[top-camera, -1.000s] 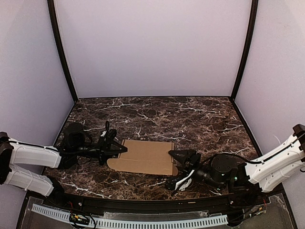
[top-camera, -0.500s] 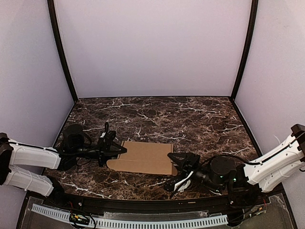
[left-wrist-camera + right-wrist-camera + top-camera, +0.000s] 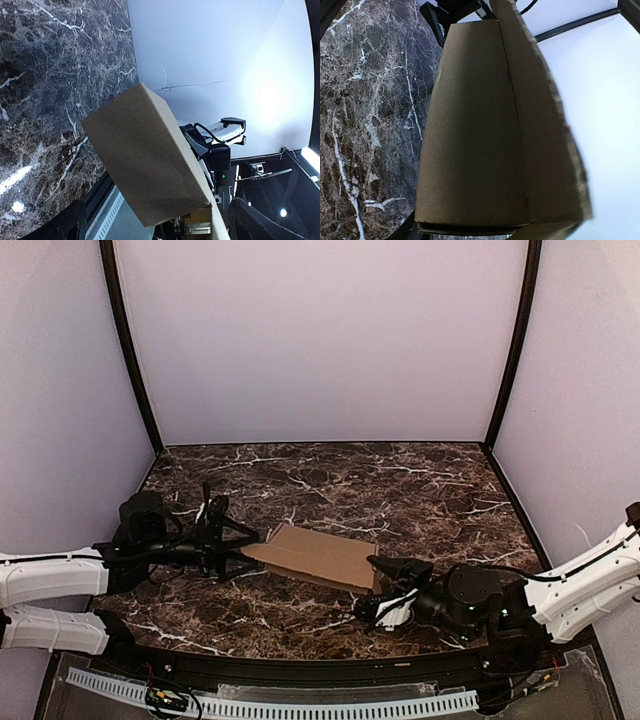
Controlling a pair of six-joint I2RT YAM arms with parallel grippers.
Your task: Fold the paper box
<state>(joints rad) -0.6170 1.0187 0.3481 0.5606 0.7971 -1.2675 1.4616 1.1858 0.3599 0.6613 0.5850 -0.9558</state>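
Tan-brown thin cardboard, matte, creased lengthwise: the paper box (image 3: pixel 315 556), an opened-out carton, is held tilted over the dark veined marble table (image 3: pixel 400 490), near its front. We log the right gripper (image 3: pixel 375 587) clamped on its right end and the left gripper (image 3: pixel 245 550) spread wide, gripping nothing. Step, we judge: folding the box. Next, the left closes on one panel.

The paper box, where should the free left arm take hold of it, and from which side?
Its left end, approached from the left. The paper box is a long, opened-out carton lying left to right, its right end in the right gripper, its left end facing the left gripper, jaws open; closing on its two broad faces looks surest.
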